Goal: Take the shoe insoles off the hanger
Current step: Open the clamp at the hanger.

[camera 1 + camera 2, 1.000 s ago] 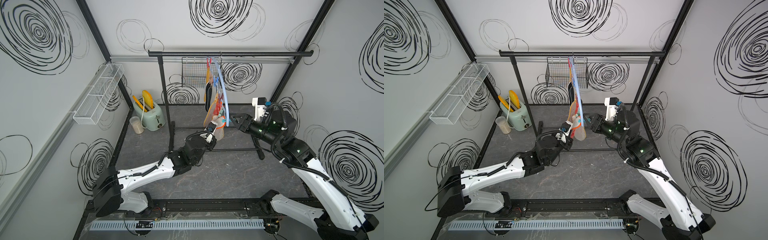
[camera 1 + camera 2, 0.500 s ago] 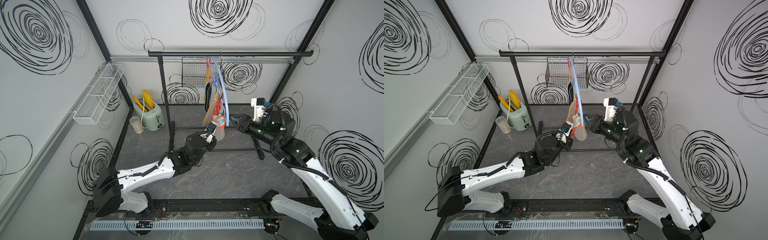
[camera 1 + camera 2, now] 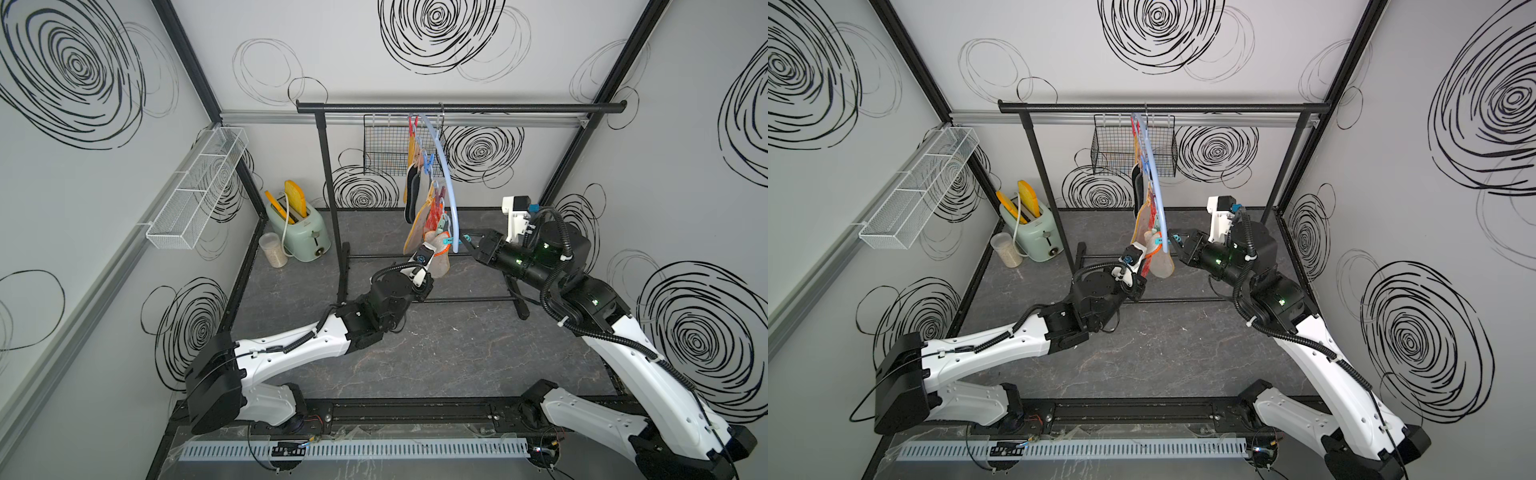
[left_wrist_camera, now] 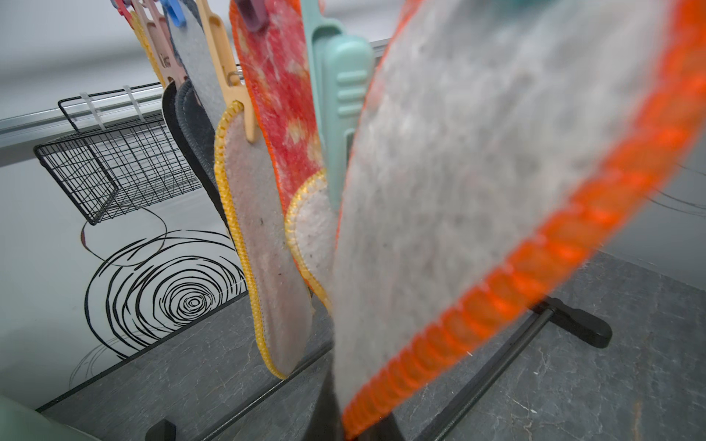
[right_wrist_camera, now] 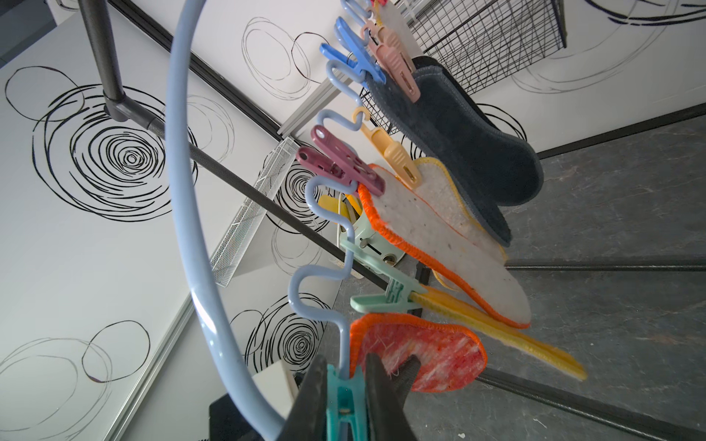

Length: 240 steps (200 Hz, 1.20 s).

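Note:
The pale-blue hanger [image 3: 446, 174] [image 3: 1154, 183] [image 5: 183, 191] hangs from the black rail, with several shoe insoles [image 3: 419, 199] pegged along it. My left gripper [image 3: 430, 272] [image 3: 1140, 278] [image 4: 344, 424] is shut on the lower end of the frontmost insole [image 4: 477, 191] [image 3: 1160, 266], off-white felt with an orange rim. My right gripper [image 3: 465, 241] [image 3: 1176, 241] [image 5: 345, 366] is shut on the teal peg [image 5: 345, 401] that pins this insole, whose red-orange face [image 5: 424, 359] shows in the right wrist view. Dark grey and yellow-rimmed insoles [image 5: 470, 152] hang further back.
The tall black garment rail [image 3: 457, 109] stands in front of a black wire basket [image 3: 384, 145] on the back wall. Its base bars [image 3: 469, 299] lie on the dark floor. A mint toaster [image 3: 299, 228] and a jar [image 3: 272, 249] stand at the back left, under a white wire shelf [image 3: 199, 187].
My right gripper has stayed at the hanger's lower end and shut on the teal peg. The left arm has held still, gripping the insole.

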Tool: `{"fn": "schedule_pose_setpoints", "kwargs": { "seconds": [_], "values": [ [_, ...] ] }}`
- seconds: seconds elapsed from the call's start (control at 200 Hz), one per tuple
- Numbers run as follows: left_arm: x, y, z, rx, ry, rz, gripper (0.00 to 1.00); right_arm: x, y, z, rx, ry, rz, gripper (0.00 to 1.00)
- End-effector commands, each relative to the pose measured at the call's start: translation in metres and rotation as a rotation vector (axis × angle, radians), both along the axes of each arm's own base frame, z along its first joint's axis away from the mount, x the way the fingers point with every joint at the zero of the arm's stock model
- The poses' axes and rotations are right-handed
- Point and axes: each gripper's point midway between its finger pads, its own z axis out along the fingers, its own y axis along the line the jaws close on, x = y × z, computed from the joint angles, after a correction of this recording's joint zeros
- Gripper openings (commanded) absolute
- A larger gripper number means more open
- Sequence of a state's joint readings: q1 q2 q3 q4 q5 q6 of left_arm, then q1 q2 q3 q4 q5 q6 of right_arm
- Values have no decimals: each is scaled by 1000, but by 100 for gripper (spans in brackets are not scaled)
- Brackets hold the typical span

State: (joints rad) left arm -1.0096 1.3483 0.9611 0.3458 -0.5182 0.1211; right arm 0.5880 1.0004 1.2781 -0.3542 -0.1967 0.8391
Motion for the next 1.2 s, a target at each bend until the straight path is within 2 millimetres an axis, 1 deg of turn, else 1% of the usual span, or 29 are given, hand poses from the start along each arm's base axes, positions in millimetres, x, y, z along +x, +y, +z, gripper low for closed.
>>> {"fn": "schedule_pose_setpoints", "kwargs": {
  "seconds": [0.0,0.145,0.285,0.395,0.505,0.615,0.63,0.655,0.74,0.83,0.91,0.98,1.06,1.135,1.196],
  "values": [
    [0,-2,24,-50,-50,6,2,-1,-1,7,25,-12,-15,17],
    [1,0,17,-42,-43,17,3,0,-2,9,24,-20,-20,16],
    [2,6,1,-36,-16,38,2,-1,-3,10,25,-26,-19,16],
    [4,17,-8,-52,8,61,2,-1,-3,11,24,-32,-23,16],
    [5,34,-14,-90,33,86,3,0,-4,11,22,-35,-25,17],
    [2,44,-25,-101,63,85,2,0,-4,10,20,-37,-25,18],
    [1,45,-28,-100,68,85,6,-1,-4,11,21,-39,-24,18],
    [0,47,-32,-100,78,87,7,-1,-4,10,20,-40,-25,18],
    [-3,52,-49,-102,121,81,7,-1,-4,11,22,-45,-21,23],
    [-6,58,-67,-105,153,81,8,-2,-3,11,26,-50,-14,33],
    [-7,62,-77,-112,173,84,8,-3,-3,12,32,-54,-8,37],
    [-9,64,-84,-117,191,80,8,-4,-3,13,33,-59,-5,45],
    [-11,65,-94,-117,216,76,8,-5,-3,14,35,-65,-2,48],
    [-13,66,-105,-112,242,77,7,-7,-5,16,41,-77,-4,55],
    [-14,66,-112,-108,264,75,7,-9,-6,18,46,-84,-7,58]
  ]
}}
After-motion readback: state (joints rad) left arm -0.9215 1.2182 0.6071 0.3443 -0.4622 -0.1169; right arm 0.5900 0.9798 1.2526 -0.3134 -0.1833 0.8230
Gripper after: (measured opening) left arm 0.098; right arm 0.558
